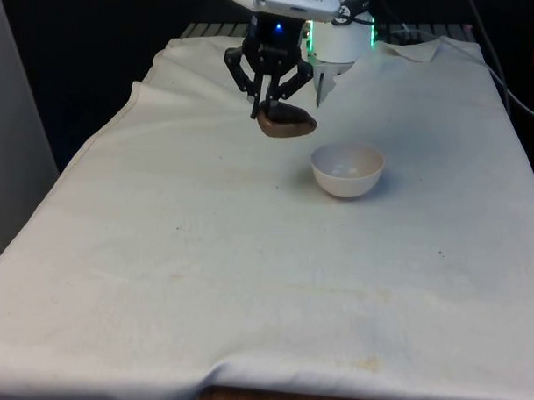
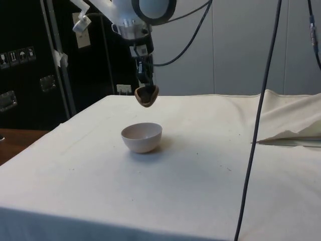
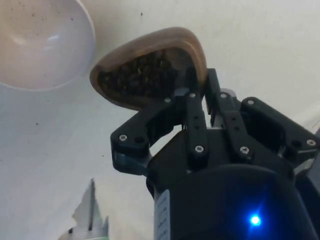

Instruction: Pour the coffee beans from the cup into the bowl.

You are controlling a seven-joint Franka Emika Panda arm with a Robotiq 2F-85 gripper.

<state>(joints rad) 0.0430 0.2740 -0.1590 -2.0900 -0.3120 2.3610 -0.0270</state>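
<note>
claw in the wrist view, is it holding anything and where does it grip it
The claw holds the brown cup of coffee beans, pinching it by the rim, lifted off the cloth beside the white bowl.

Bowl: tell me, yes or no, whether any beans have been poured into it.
No: in the wrist view the bowl holds no beans, just dark specks, and the beans sit in the cup.

lab; black curtains (image 1: 86, 48), hanging cables (image 2: 261, 115)

Gripper (image 3: 200, 87): clamped on the rim of the brown cup (image 3: 150, 67) (tilted)
Cup contents: dark coffee beans (image 3: 140, 75)
Bowl (image 3: 42, 42): white, just beside the cup
</note>
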